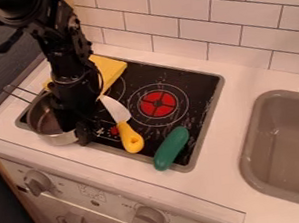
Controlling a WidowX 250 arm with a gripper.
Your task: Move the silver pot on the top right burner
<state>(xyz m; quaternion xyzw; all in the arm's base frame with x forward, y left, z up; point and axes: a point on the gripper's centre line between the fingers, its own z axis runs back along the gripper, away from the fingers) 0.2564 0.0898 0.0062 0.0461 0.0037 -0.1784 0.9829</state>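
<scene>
Oven front (pixel 115 203), bottom of frame | silver pot (pixel 61 138), left of frame, handle (pixel 17 96) toward upper left | our gripper (pixel 77 133) at its right side | whether it is closed, we cannot tell

Lt soft, rather dim; btm-left corner v. dark.

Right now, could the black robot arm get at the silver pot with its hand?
Most likely yes: the arm's hand already hangs at the right side of the silver pot, and nothing seems to block it. The yellow-handled knife lies beside them, apparently out of the way.
</scene>
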